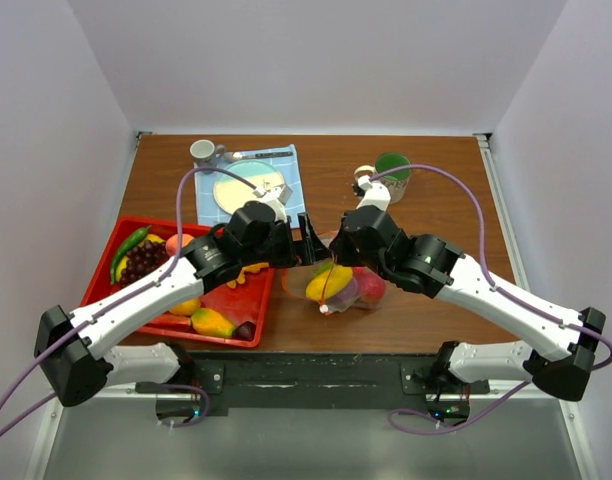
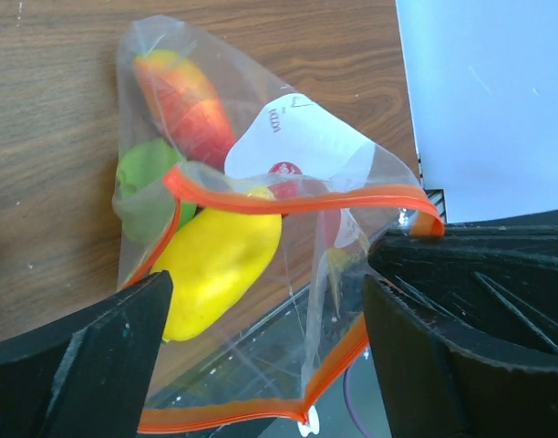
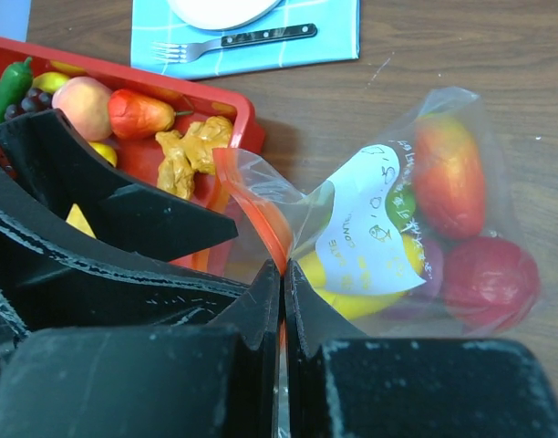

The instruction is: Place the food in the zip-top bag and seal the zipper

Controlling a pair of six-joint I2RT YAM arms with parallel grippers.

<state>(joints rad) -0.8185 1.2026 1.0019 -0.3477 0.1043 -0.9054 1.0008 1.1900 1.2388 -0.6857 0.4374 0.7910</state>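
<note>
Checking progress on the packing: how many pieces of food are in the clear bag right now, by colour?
Yellow piece: 1
Green piece: 1
Red-orange piece: 1
Dark red piece: 1
Purple piece: 1
Total: 5 visible in the zip-top bag; others may be hidden behind its label.

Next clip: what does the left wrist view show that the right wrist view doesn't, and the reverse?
Only the left wrist view: the zipper standing open as an unsealed loop.
Only the right wrist view: the red tray with leftover food, and a fork.
Both views: the two grippers, the bag holding a yellow fruit and red ones, its white label, and the wooden table.
</note>
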